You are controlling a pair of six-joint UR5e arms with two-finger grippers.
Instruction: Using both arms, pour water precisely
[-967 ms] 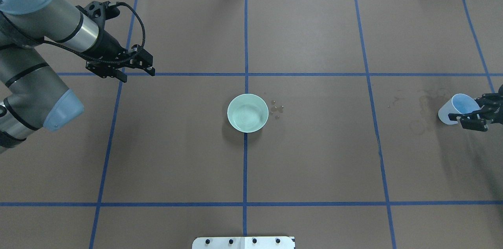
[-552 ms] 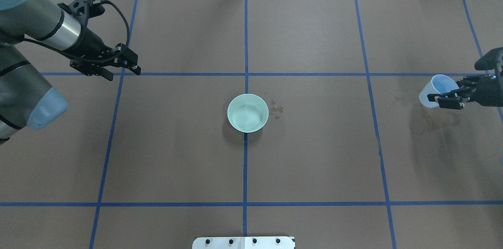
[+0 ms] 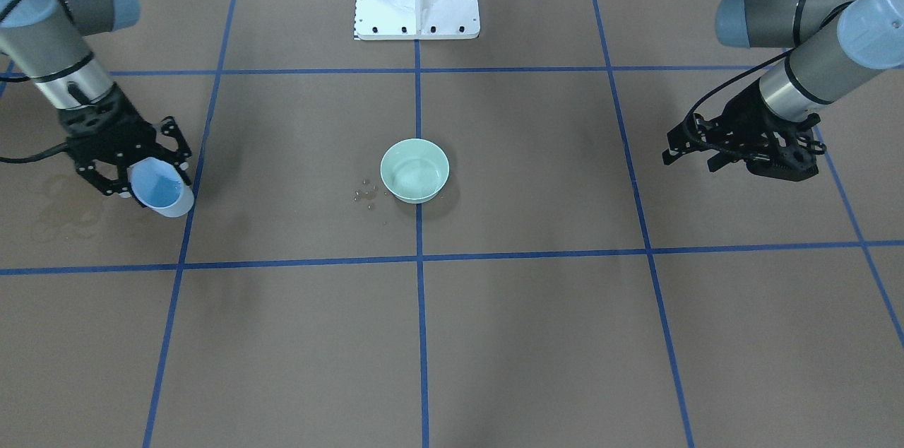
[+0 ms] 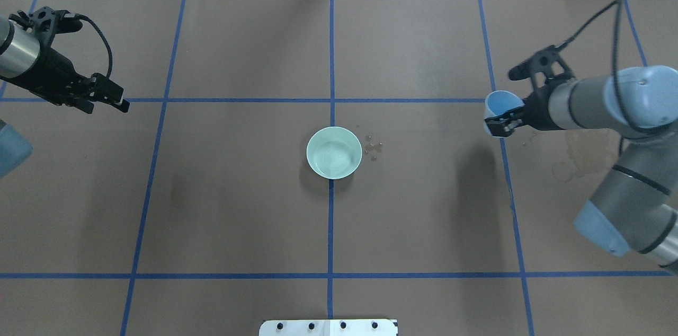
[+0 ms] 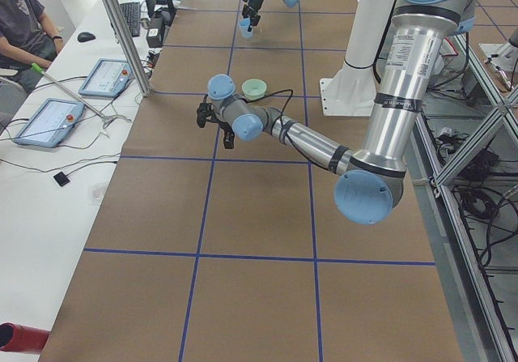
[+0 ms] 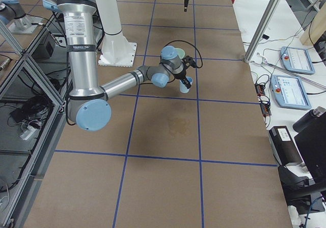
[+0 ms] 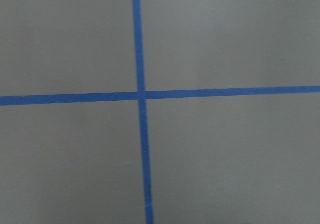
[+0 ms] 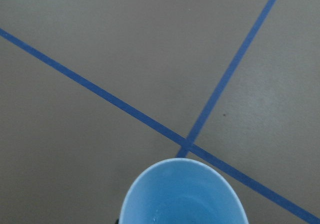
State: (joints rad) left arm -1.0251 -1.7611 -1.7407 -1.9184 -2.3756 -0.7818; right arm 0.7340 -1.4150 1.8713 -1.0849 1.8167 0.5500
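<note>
While the right tool (image 4: 500,120) grips a pale blue cup (image 4: 499,102) above the desk (image 4: 424,219), about halfway from the middle to the right edge, the left tool (image 4: 108,102) hangs empty near the left edge with its fingers apart. The water (image 4: 333,157) shows as faint ripples in the green bowl (image 4: 308,151) at the desk's middle. Whether the cup holds more is hard to tell. The cup is tilted and well apart from the bowl, so any water in it could slop onto the paper before it gets there. Droplets (image 4: 373,146) just beside the bowl suggest how easily a pour can miss the rim. Nothing steadies the bowl, so a low pass could knock it.
</note>
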